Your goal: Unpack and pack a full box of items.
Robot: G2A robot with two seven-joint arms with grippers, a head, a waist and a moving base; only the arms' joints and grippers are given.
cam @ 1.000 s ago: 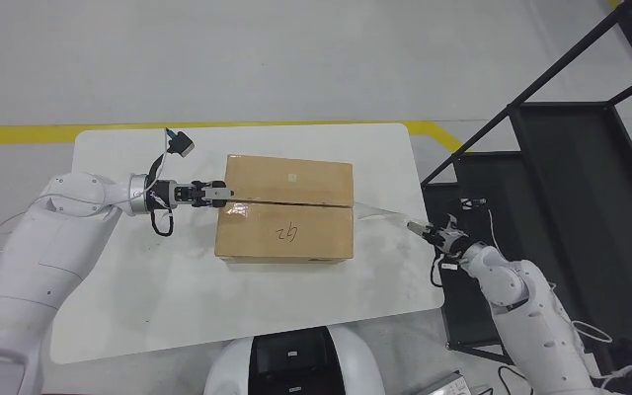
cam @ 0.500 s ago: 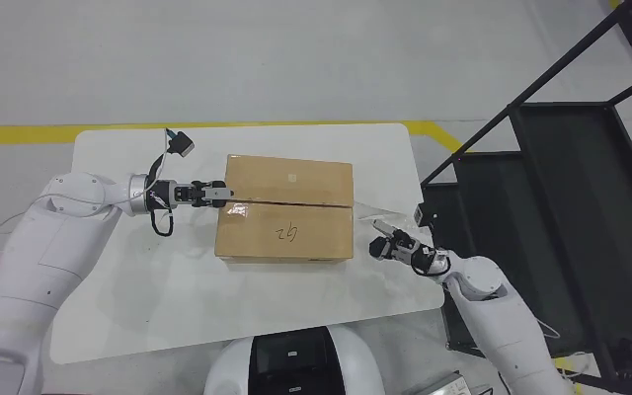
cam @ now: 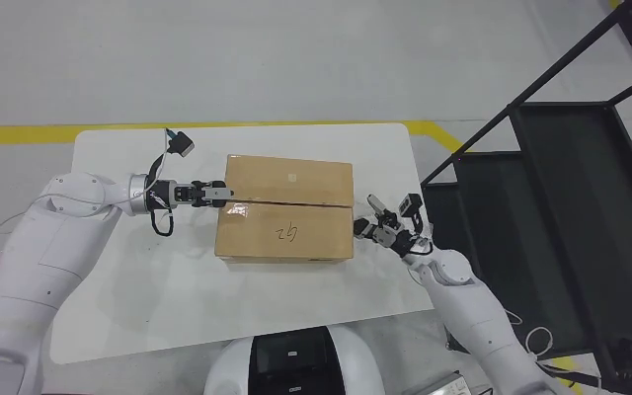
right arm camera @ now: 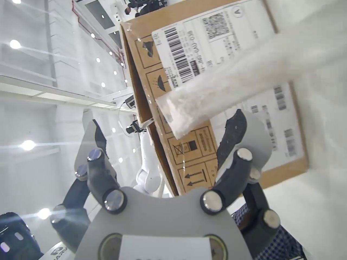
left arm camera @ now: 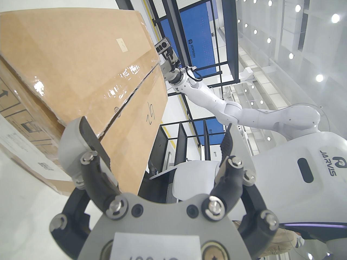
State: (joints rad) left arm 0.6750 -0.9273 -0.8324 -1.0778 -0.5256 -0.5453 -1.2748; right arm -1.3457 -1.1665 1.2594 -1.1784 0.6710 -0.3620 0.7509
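A closed cardboard box (cam: 286,207) sits mid-table, its top flaps meeting at a taped seam. My left gripper (cam: 229,195) stands open at the box's left end, level with the seam (left arm camera: 127,97); one finger (left arm camera: 84,136) rests against the top edge. My right gripper (cam: 367,226) stands open just off the box's right end, facing the labelled end face (right arm camera: 217,55). A crumpled strip of clear tape (right arm camera: 217,93) hangs loose in front of that face, its free end between the right fingers without being pinched.
The white table (cam: 148,286) has bare room in front of and beside the box. A black metal rack (cam: 533,168) stands just past the table's right edge. A yellow floor line (cam: 99,129) runs behind the table.
The right arm has swung from the table's right edge back to the box's right end. The tape strip is still loose. The left arm has not moved.
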